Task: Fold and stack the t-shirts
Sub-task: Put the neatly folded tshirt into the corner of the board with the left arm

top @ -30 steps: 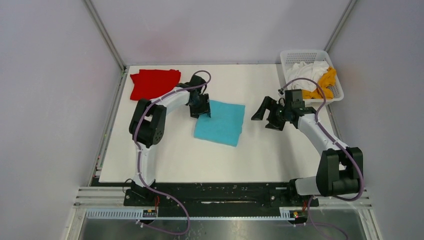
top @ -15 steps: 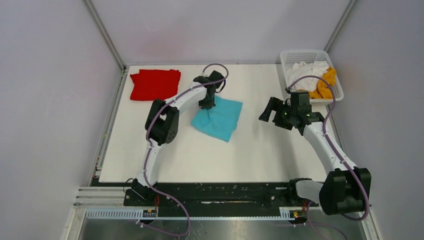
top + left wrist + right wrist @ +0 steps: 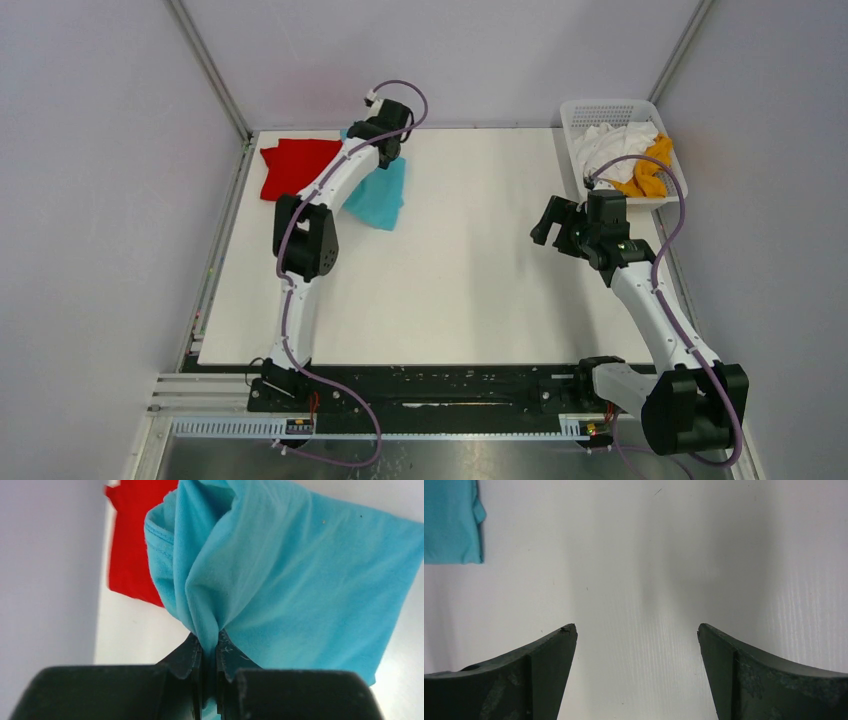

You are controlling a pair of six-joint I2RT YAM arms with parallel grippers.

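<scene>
We find the bright red fabric t-shirt [image 3: 295, 168] at the white rectangular table's [image 3: 470, 270] far left corner, with the turquoise-blue fabric t-shirt [image 3: 380, 198] just right of it, caught in the left gripper [image 3: 209, 650]. In the white plastic lattice basket [image 3: 607, 104] at the far right corner lie a white fabric t-shirt [image 3: 610, 140] and, right of it, a mustard-yellow fabric t-shirt [image 3: 650, 168].

You're in a robotics lab cell, plain pale walls [image 3: 100, 200], aluminium frame posts [image 3: 208, 68], white tabletop [image 3: 470, 290], left arm [image 3: 300, 245] and right arm [image 3: 650, 300] bolted to near-edge black rail [image 3: 450, 385].

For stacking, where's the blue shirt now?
In the top view, the blue shirt is at the table's far left, pinched in the left tool, beside the red shirt.
</scene>
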